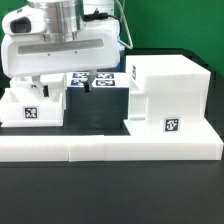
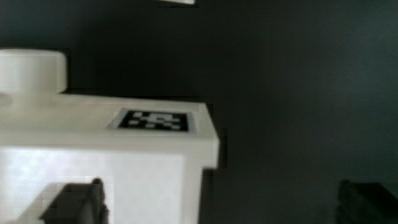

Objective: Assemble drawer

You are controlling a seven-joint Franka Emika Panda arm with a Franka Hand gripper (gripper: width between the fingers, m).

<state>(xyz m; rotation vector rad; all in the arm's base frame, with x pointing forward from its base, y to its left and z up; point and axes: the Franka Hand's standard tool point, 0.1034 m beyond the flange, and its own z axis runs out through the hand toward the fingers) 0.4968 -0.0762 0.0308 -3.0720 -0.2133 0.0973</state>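
We see the gripper (image 2: 217, 200) with fingers (image 2: 71, 200) spread, empty, above the tray (image 2: 107, 150), which sits offset under one finger rather than between them; housing (image 1: 165, 95) stands well off to its side.

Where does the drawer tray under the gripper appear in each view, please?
Exterior view: the tray sits at the exterior view's left, directly below the gripper.
Wrist view: the tray fills much of the picture, close up, with its round knob.
Shared landmark: a black-and-white tag on the tray shows in both.
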